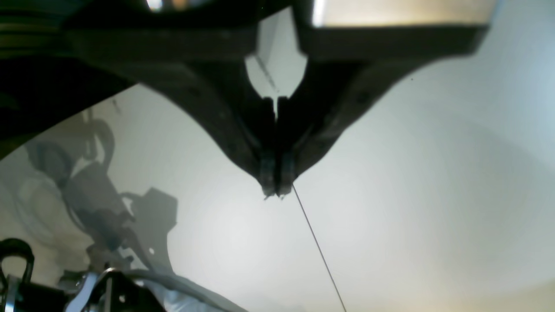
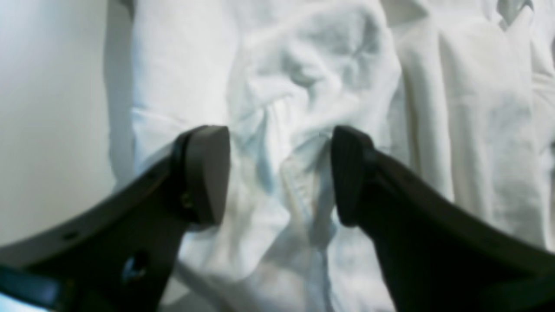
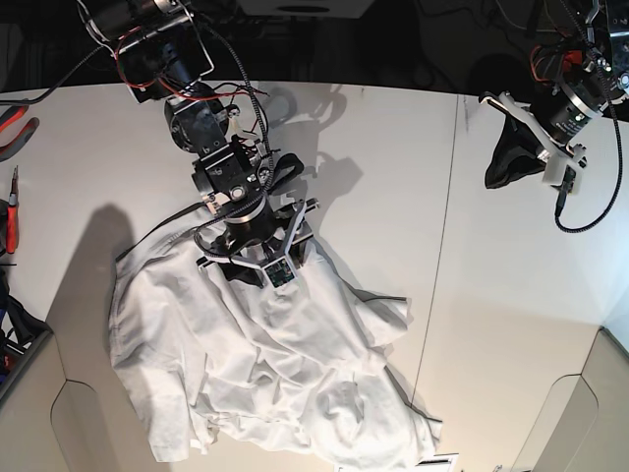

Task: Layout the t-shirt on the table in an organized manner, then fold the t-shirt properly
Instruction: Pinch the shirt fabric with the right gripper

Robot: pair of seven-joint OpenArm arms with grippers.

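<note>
A wide white counter (image 3: 511, 295) is seen under dark surroundings. The t-shirt (image 3: 265, 374) lies crumpled directly beneath the right pincer (image 2: 279, 173), whose jaws are spread wide over a fold, gripping nothing. The left pincer (image 1: 276, 190) is pressed closed, empty, well apart.

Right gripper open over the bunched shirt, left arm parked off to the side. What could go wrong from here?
1. The right gripper stands open over a thick wrinkle of the t-shirt; closing there may pinch several layers, not one edge.
2. The left gripper is shut, far from the cloth, so a one-armed pull may just drag the heap.
3. The shirt reaches the near table edge and could slip off.
</note>
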